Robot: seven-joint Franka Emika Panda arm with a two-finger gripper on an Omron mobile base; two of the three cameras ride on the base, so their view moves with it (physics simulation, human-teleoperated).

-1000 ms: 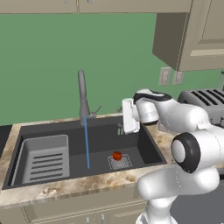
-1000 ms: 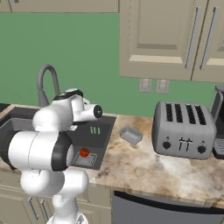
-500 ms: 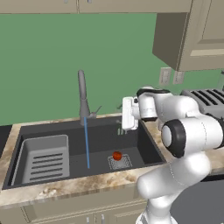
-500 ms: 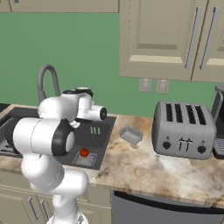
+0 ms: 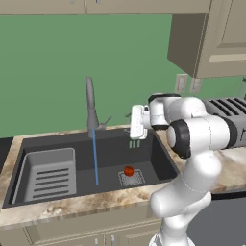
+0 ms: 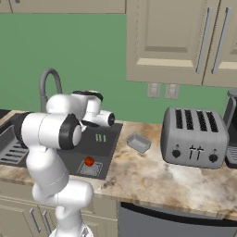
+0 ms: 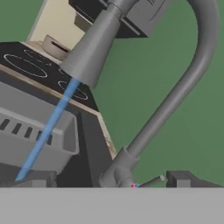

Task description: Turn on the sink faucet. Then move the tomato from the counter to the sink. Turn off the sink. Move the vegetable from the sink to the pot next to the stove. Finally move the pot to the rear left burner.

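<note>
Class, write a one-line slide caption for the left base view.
Water runs from the faucet into the sink, tomato on the drain, open gripper nearby.

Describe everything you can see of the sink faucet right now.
The tall slim grey metal gooseneck faucet stands upright at the back edge of the dark grey rectangular sink. Its spout curves over the basin, and a thin blue stream of water runs from it. A small thin lever angles out at its base. The robot's open hand hovers beside the lever, not touching.
</note>
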